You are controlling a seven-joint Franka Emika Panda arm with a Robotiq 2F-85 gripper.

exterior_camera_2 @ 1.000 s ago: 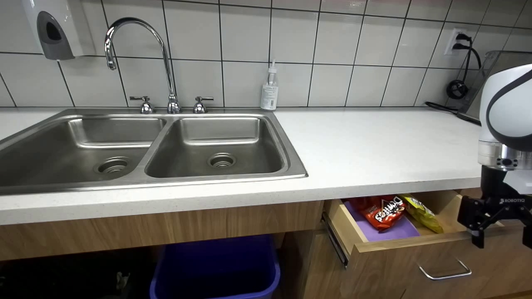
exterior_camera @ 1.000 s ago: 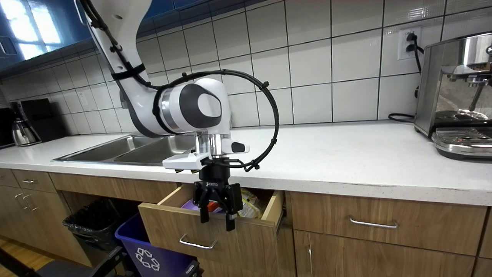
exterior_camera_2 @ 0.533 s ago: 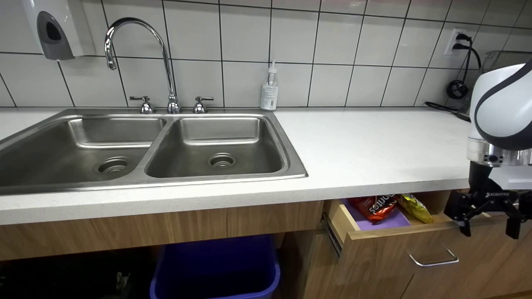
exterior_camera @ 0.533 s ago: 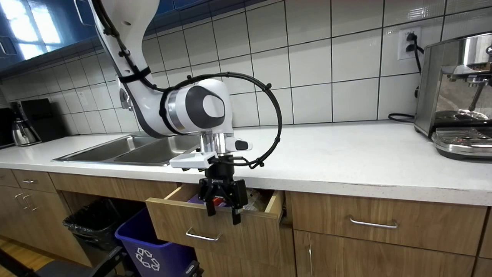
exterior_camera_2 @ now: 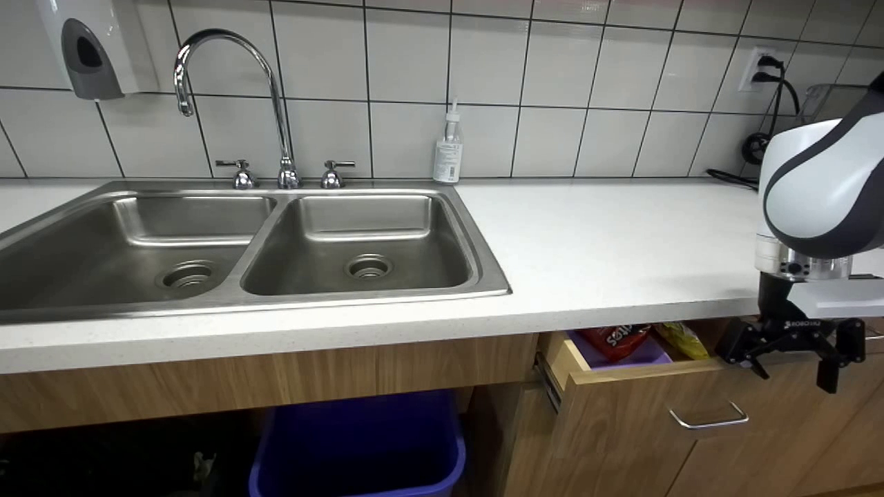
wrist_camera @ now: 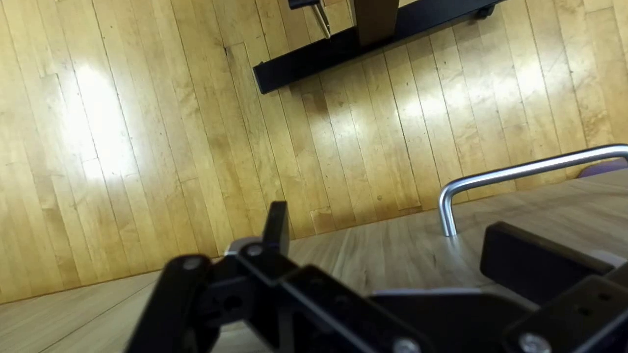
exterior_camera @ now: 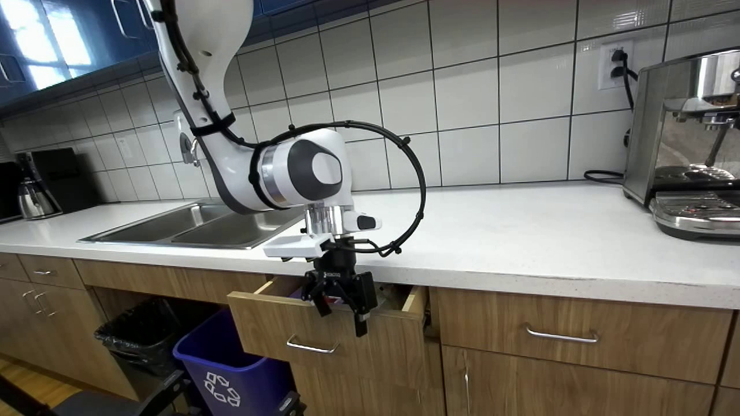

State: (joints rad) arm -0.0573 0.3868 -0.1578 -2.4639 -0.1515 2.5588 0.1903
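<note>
Brown wood-grain drawer stands partly open beneath the white countertop, the long axis of its flat front panel running left to right along the counter. It lies on the far side of the black two-fingered gripper, toward the white tiled wall. In both exterior views the gripper points downward in front of the panel, its fingertips lower than the panel's top edge. Its fingers are spread wide, with nothing seen gripped between them; whether any part of it touches the wood cannot be told. In the wrist view the panel stretches behind both fingers, and the bent silver bar handle juts from it, apart from the gripper; both exterior views place that handle lower and to the left. Inside the drawer, left of the gripper, a crinkled red snack bag lies over a flat purple sheet, with a yellow snack bag just to the right, nearer the gripper.
</note>
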